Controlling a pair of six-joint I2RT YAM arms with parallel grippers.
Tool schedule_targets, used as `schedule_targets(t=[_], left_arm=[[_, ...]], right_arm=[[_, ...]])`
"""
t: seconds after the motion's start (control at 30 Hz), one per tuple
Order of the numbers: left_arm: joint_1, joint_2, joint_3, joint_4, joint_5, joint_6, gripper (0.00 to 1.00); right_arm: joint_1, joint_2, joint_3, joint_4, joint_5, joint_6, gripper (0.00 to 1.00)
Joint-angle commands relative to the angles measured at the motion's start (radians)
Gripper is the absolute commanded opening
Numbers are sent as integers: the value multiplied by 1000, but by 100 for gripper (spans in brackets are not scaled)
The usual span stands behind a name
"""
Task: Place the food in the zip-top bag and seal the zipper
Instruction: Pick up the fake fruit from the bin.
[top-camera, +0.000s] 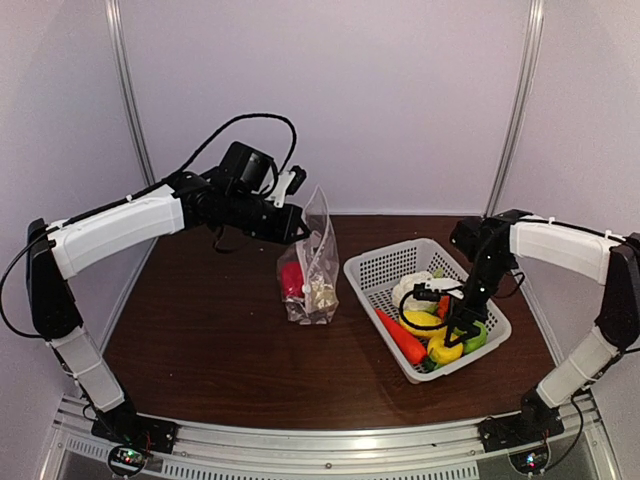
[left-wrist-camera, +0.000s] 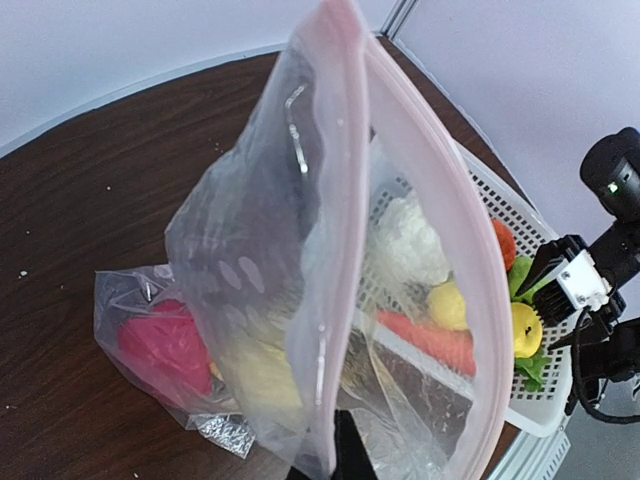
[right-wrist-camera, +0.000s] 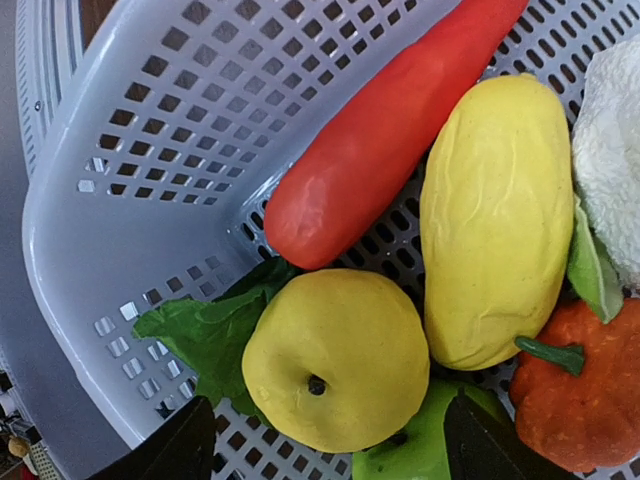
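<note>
Our counter (top-camera: 200, 340) is a dark brown wood-grain top. It is boxed in by pale lilac wall panels (top-camera: 400, 90) with metal posts (top-camera: 125, 90) at the back corners, and a ribbed metal rail (top-camera: 330, 445) runs along the bottom of the overhead frame. At centre frame the zip-top bag (top-camera: 312, 265) stands upright on the wood with its mouth gaping upward. Our left fingers (top-camera: 298, 224) are pinched closed on its upper edge. A red piece (top-camera: 292, 280) and something pale lie in its bottom. Just right of it sits the white basket (top-camera: 380, 268), set at an angle, holding the carrot (top-camera: 400, 338), cauliflower (top-camera: 410, 290), pumpkin (right-wrist-camera: 590, 400) and two lemons (right-wrist-camera: 335, 360). Our right fingers (top-camera: 452, 332) hang low in the basket, spread wide over the round lemon and gripping nothing.
</note>
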Motion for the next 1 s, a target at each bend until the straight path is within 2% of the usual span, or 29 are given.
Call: schedule_targets(t=[0.0, 0.3, 0.5, 0.6, 0.83, 0.97], left_arm=[[5, -2, -1, 13, 7, 21, 0], [5, 2, -6, 20, 18, 14, 0], [5, 3, -13, 29, 35, 4, 0], [5, 4, -13, 33, 36, 4, 0], [5, 24, -13, 43, 62, 1, 0], [4, 44, -7, 51, 93, -6, 0]], right_arm=[[23, 23, -54, 38, 75, 9, 80], [77, 54, -122, 162, 165, 79, 79], [84, 39, -89, 162, 194, 106, 53], [83, -8, -41, 102, 193, 100, 46], [82, -116, 114, 0, 147, 87, 44], [84, -123, 208, -2, 40, 88, 42]])
